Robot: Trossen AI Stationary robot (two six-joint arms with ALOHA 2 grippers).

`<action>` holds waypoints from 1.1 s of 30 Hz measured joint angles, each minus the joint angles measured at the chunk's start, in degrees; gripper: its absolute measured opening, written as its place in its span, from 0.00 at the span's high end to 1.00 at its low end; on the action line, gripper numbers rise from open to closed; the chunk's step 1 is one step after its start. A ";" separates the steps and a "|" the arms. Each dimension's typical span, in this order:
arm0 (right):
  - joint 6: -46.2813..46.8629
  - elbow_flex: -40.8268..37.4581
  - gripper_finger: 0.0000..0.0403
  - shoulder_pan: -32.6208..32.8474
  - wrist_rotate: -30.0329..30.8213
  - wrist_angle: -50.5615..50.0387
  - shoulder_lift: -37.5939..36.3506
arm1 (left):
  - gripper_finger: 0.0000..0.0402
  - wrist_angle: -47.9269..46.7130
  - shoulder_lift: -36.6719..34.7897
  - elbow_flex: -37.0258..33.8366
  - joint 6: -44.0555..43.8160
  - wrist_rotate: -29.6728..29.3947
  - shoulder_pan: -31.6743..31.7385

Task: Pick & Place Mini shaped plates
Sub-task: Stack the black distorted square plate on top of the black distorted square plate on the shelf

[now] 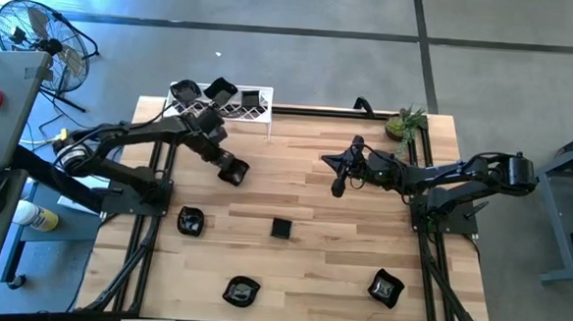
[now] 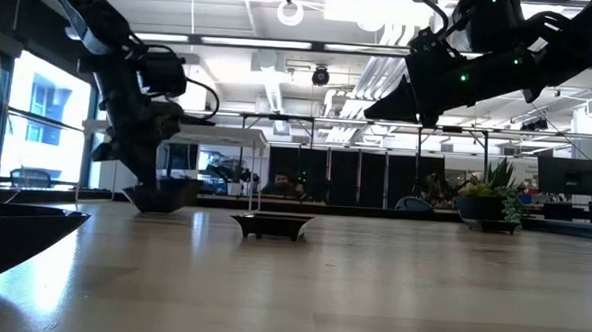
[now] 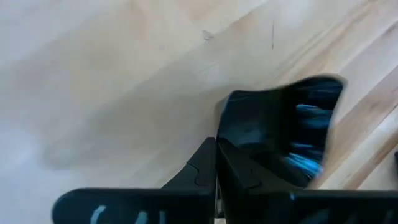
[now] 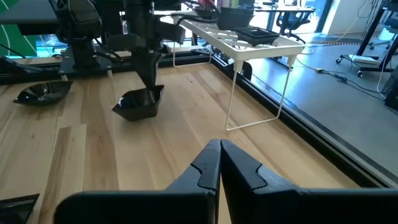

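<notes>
The left gripper (image 3: 216, 163) pinches a glossy black square mini plate (image 3: 280, 134) at the table's ten o'clock. Next, likely let it go low over the table, close by. The right gripper (image 4: 220, 163) waits closed, empty.

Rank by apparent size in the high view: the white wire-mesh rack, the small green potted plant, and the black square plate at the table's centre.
1. White wire-mesh rack, clearly largest.
2. Small green potted plant.
3. Black square plate, much smaller than the plant; the gap is large.
</notes>
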 joint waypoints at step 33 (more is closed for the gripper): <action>-0.02 0.00 1.00 0.00 0.00 0.02 0.00 | 0.82 -25.96 -5.69 14.74 13.40 -11.30 -15.22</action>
